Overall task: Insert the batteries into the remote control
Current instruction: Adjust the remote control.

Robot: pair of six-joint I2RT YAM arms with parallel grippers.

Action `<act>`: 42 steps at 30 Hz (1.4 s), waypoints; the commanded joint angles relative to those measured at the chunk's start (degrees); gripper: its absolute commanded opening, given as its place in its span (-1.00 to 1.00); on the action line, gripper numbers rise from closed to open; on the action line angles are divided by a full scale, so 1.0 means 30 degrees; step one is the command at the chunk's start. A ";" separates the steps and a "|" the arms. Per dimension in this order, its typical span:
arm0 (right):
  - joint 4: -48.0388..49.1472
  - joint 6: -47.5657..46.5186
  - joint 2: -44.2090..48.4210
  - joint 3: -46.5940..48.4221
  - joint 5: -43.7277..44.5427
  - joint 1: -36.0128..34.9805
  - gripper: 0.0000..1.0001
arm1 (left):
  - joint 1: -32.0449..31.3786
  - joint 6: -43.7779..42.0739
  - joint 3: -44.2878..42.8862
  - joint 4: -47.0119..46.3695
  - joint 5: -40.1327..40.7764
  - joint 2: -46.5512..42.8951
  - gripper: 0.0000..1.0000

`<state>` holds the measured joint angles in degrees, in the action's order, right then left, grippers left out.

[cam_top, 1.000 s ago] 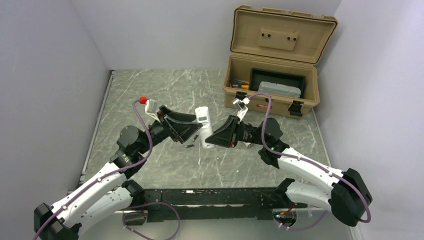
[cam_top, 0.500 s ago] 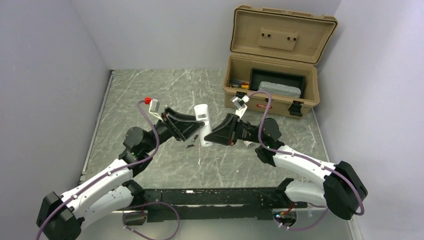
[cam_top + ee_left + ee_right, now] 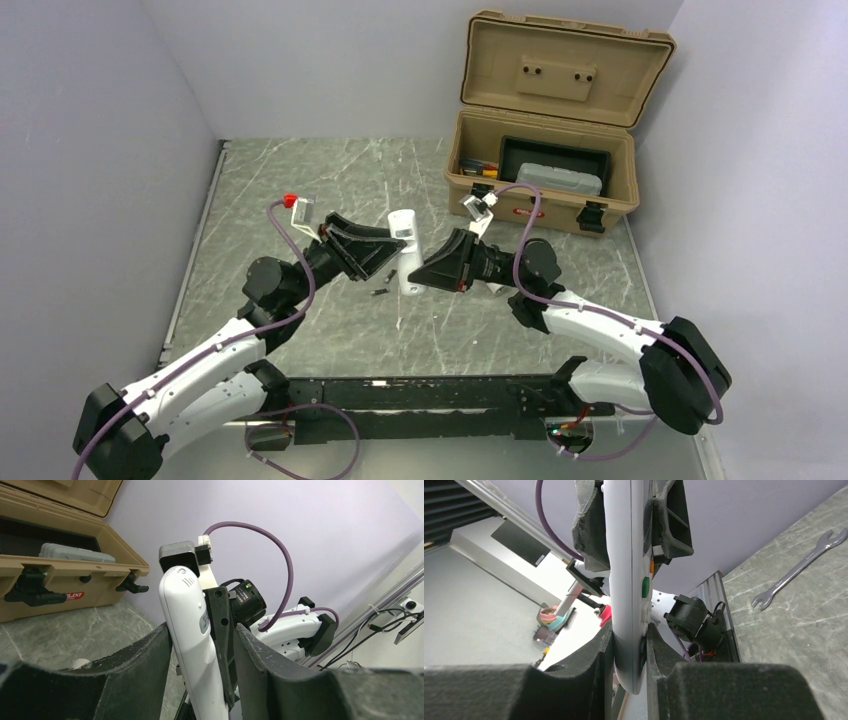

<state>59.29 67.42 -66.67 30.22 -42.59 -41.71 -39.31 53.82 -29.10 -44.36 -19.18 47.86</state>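
Top view: fixed high up behind the arm bases (image 3: 266,378), tilted down and forward over the whole table (image 3: 300,180). It is the widest and farthest view.
Left wrist view: just behind the left gripper (image 3: 202,630), aimed along its fingers toward the right arm, with the tan case (image 3: 65,580) off to the left. Very close.
Right wrist view: just behind the right gripper (image 3: 628,627), aimed along its fingers, with a wrench (image 3: 796,567) off to one side. Very close.
Shared: the remote control (image 3: 404,255) shows in all three views. The case shows in the top and left wrist views. Each wrist view catches the other gripper.
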 commanded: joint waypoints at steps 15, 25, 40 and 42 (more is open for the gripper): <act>0.1531 0.0235 -0.1105 0.0529 -0.0703 -0.0525 -1.00 | 0.0037 -0.0143 0.0099 -0.0509 0.0298 -0.0152 -0.30; 0.1116 -0.0058 -0.1524 0.0908 -0.0745 -0.0800 -1.00 | 0.0019 -0.0507 0.0386 -0.0570 0.0253 -0.0472 -0.24; 0.1747 0.0311 -0.2049 0.0966 -0.0817 -0.0857 -1.00 | 0.0031 -0.0366 0.0387 -0.0300 0.0525 -0.0315 -0.40; 0.1821 0.0386 -0.2086 0.0905 -0.0824 -0.0874 -1.00 | 0.0036 -0.0329 0.0335 -0.0264 0.0540 -0.0286 -0.38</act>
<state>62.46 67.64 -72.49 30.92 -44.29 -43.99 -39.03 53.95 -27.38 -42.59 -17.41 47.24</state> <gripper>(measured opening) 0.236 0.350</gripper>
